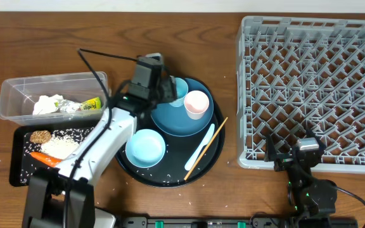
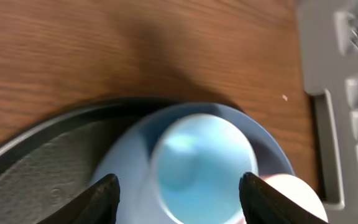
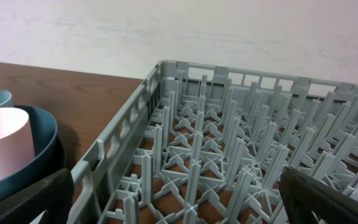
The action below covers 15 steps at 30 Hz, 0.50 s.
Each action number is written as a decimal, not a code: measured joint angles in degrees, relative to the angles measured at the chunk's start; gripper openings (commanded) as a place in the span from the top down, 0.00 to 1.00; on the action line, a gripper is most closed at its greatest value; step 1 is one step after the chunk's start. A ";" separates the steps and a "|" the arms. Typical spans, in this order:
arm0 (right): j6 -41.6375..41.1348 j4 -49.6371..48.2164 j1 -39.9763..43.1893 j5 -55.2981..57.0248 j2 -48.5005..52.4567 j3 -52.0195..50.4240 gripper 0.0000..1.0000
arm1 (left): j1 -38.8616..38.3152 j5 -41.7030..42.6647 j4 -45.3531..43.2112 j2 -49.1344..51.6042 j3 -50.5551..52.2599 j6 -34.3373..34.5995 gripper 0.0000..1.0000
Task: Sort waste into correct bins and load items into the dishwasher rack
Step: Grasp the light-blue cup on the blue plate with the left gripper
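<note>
- Handling comes first: the small light blue cup (image 2: 201, 163) looks to us like light, stiff plastic with a smooth wall. We judge it could slip, and a squeeze across its width just below the rim seems the safest hold.
- The cup stands upright on the large dark blue plate (image 1: 176, 120), which sits on the round black tray (image 1: 170, 171). The small pink cup (image 1: 196, 103) is just beside it, so we think a careless lift could knock that one over.
- Our left gripper (image 2: 180, 190) hangs over the blue cup with its fingers (image 2: 104, 198) apart, one on each side. The finger on the pink cup's side seems to be at the rim, and the other shows a gap, so we read no clamp yet.
- Our right gripper (image 3: 178, 198) is spread wide and empty, at the near edge of the dishwasher rack (image 3: 229, 155).
- From overhead, the left gripper covers only the left part of the blue cup, leaving much of its opening and wall in sight.
- The left wrist view is soft and cuts off the cup's foot and the lower part of the fingers. We cannot tell whether any pad truly touches the wall, or how deep the cup is.
</note>
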<state>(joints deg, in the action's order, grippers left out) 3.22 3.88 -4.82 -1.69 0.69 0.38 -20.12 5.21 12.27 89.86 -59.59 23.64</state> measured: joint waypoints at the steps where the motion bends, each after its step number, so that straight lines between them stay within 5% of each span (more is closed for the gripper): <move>1: 0.00 0.00 0.00 0.00 0.00 0.00 0.01 | 0.55 -0.09 -0.09 0.04 0.00 0.48 0.38; 8: 0.00 0.00 0.00 0.00 0.00 0.00 0.01 | 1.11 -0.52 -0.85 0.94 0.00 1.95 0.40; 15: 0.00 0.00 0.00 0.00 0.00 0.00 0.01 | 1.11 -0.68 -0.74 4.44 0.00 2.43 0.66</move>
<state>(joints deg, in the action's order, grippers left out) 3.22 3.88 -4.82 -1.69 0.69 0.38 -19.00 4.54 11.53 94.30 -59.59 26.06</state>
